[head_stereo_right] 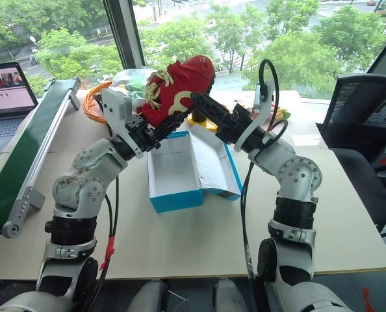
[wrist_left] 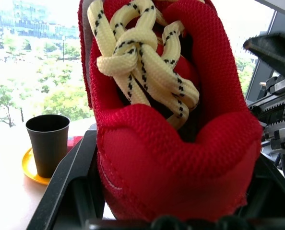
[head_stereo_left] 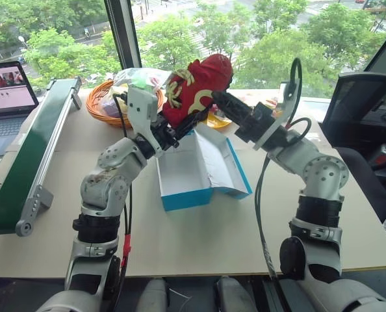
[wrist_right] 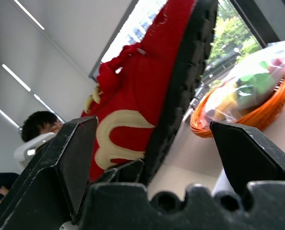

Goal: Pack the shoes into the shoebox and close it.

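left hand [head_stereo_left: 173, 133] pinching red shoe [head_stereo_left: 196, 88], toe up-right | right hand [head_stereo_left: 222, 103] spread beside its sole (not gripping) | open shoebox [head_stereo_left: 203, 170] directly below on tabletop | next: right hand takes it over

Table [head_stereo_left: 199, 240], beige | centre: open blue shoebox [head_stereo_left: 203, 170] | back left: orange wicker basket [head_stereo_left: 105, 104] | left edge: green conveyor [head_stereo_left: 34, 153], laptop [head_stereo_left: 4, 104]

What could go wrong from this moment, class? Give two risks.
1. The left gripper holds the shoe by one end only, high above the open shoebox; it could slip and fall outside.
2. The open right gripper is close beside the shoe and might knock it loose.
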